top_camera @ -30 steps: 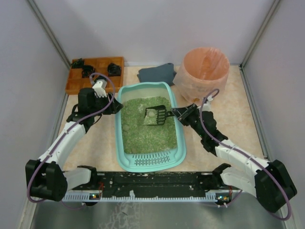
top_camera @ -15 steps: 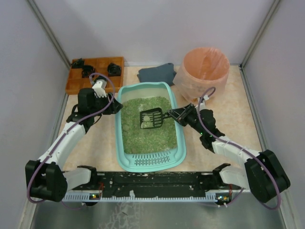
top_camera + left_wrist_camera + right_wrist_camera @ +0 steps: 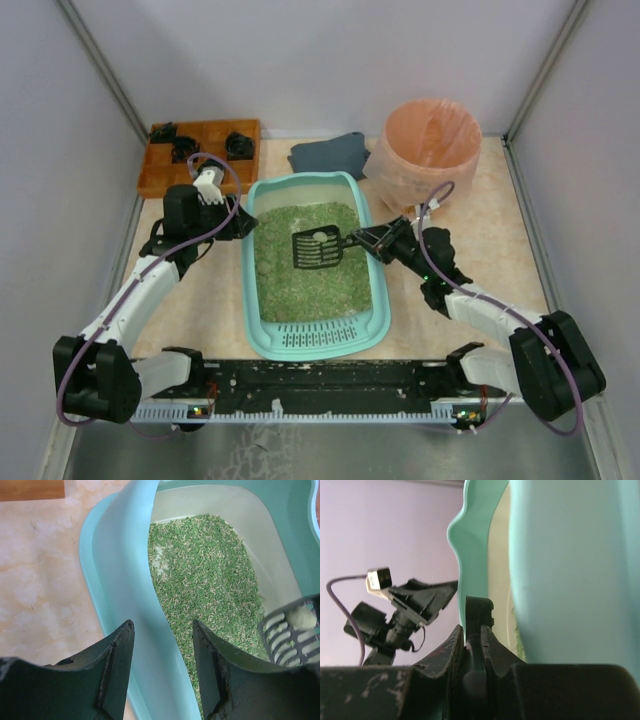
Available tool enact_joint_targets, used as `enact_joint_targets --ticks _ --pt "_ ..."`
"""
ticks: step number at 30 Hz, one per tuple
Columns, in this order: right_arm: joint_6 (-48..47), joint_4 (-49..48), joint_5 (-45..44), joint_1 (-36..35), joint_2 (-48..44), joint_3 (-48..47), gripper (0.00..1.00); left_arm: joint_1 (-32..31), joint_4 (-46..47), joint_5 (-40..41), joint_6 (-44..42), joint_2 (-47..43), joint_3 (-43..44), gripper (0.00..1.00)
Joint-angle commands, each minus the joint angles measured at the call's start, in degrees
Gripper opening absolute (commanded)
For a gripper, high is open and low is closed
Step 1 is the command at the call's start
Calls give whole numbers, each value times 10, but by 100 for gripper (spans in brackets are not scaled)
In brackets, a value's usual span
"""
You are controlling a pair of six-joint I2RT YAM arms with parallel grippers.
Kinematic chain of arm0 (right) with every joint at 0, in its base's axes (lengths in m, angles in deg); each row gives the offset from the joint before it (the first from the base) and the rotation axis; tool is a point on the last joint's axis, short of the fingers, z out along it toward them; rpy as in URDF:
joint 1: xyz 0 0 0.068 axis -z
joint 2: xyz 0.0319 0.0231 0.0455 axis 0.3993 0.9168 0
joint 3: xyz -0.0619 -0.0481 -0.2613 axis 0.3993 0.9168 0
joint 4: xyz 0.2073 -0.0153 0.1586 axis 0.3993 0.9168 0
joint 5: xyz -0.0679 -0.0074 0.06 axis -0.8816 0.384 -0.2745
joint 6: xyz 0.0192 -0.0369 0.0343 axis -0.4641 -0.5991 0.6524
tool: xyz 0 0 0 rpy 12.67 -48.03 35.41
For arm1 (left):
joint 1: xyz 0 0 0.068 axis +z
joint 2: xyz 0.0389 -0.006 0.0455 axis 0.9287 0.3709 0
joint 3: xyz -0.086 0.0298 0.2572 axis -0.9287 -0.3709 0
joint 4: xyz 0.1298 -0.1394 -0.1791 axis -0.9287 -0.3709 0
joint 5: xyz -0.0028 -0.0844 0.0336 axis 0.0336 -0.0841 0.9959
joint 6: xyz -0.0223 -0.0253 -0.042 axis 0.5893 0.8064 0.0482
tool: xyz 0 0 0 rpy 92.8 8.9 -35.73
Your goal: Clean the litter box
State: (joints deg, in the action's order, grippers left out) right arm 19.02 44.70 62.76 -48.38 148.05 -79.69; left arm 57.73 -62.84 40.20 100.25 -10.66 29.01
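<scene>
The light teal litter box (image 3: 252, 300) lies mid-table, holding green litter (image 3: 300, 285). My left gripper (image 3: 240, 222) straddles its left wall; in the left wrist view the rim (image 3: 120, 555) fills the gap between that gripper's (image 3: 163, 622) fingers, one outside and one over the litter (image 3: 205, 580). My right gripper (image 3: 372, 238) is shut on the handle of a black slotted scoop (image 3: 318, 250), which hangs over the litter with a pale clump (image 3: 318, 237) in it. The right wrist view shows the handle (image 3: 479, 607) pinched in that gripper (image 3: 472, 630) beside the box wall (image 3: 570, 570).
A round bin lined with a pink bag (image 3: 428, 150) stands at the back right, close to the right arm. A dark grey cloth (image 3: 330, 155) lies behind the box. A brown wooden tray (image 3: 165, 175) with black pieces sits at the back left.
The right gripper has carried the scoop a little to the left over the litter and levelled it; the right forearm has swung lower. The left arm has not moved.
</scene>
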Motion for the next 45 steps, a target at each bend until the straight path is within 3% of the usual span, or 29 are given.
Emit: enact_joint_targets --ticks 1,4,10,14,18,21,23,25,28,33,38,42,45 --pt "-2 -54 39 -13 5 -28 0 3 7 -4 -1 0 3 56" --pt "27 -34 1 22 -18 13 0 3 -3 -2 -3 0 5 56" --pt "-29 -37 47 -17 7 -46 0 3 8 -4 -2 1 3 56" --pt "27 -55 -12 12 -22 9 0 3 -2 0 -4 -3 3 56" --pt "-14 -76 42 -41 3 -46 0 3 10 -1 -2 -3 0 57" --pt "-13 -42 23 -4 -8 -24 0 4 0 -2 -4 3 8 57" --pt "31 -97 10 19 -11 13 0 4 -5 0 -4 0 5 57" --pt "33 -130 30 -7 3 -4 0 4 6 1 -2 -6 -2 57" --pt "-18 -93 57 -38 18 -47 0 4 14 -3 0 -2 0 57" --pt "36 -125 5 6 -8 16 0 4 -5 -3 -4 -3 3 57" --pt "-33 -36 28 -20 0 -47 0 4 13 -6 0 -3 1 57" --pt "49 -120 19 28 -12 16 0 4 0 -5 -2 -3 2 57" --pt "31 -95 59 14 -7 -30 0 4 10 -5 0 -9 -4 57"
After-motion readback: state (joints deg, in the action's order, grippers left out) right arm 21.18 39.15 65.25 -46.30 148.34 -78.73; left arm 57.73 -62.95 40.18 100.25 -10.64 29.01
